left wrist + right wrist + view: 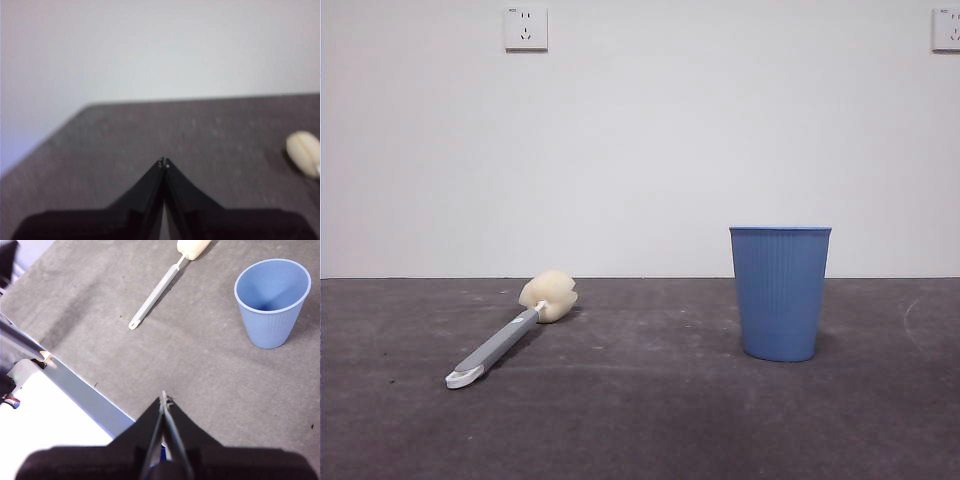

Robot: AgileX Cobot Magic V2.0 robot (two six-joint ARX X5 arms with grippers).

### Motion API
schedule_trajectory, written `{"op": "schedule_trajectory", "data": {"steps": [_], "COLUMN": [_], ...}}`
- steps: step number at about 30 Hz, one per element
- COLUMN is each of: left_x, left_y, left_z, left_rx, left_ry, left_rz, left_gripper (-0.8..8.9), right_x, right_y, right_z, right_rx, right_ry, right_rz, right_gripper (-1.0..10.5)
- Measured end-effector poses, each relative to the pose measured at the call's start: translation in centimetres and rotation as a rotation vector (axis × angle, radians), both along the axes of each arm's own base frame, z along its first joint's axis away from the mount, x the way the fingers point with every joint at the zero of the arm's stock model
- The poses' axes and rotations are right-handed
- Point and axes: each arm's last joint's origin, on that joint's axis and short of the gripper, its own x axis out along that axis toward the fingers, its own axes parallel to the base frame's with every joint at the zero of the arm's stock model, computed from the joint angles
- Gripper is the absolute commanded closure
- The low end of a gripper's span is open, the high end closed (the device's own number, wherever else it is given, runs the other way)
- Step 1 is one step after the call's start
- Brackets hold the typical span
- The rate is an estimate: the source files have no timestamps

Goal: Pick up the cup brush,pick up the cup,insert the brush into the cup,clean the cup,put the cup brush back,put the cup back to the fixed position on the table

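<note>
White wall (640, 140) behind dark grey table (640, 420); two sockets (525, 28) high on wall. Left gripper (164, 162) above bare tabletop, jaws pressed together, holding nothing; brush sponge just visible off to its side. Right gripper (164, 396) high near table's front edge, jaws closed, empty, well apart from both items. Brush (510, 330) lying flat toward table's left side, sponge head toward wall, looped tip toward front edge. Cup (780, 292) upright toward right side, empty, well apart from brush.
</note>
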Motion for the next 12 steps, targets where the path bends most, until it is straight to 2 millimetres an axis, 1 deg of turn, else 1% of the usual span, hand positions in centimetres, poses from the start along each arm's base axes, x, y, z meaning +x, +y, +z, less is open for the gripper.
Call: {"op": "schedule_trajectory", "data": {"steps": [2, 9, 12], "left_x": [0.0, -0.6, -0.7], "left_y": [0.0, 0.0, -0.1], "left_z": [-1.2, -2.6, -2.4], "left_rx": [-0.022, -0.05, -0.056], "left_ry": [0.027, 0.159, 0.14], "left_rz": [0.0, 0.004, -0.017], "left_gripper": [8.17, 8.17, 8.17], "right_x": [0.0, 0.0, 0.0], "right_y": [0.0, 0.0, 0.0], "right_z": [0.0, 0.0, 0.0], "right_rx": [0.0, 0.0, 0.0], "right_ry": [0.0, 0.0, 0.0], "right_rz": [0.0, 0.0, 0.0], "right_gripper": [9.5, 9.5, 9.5]}}
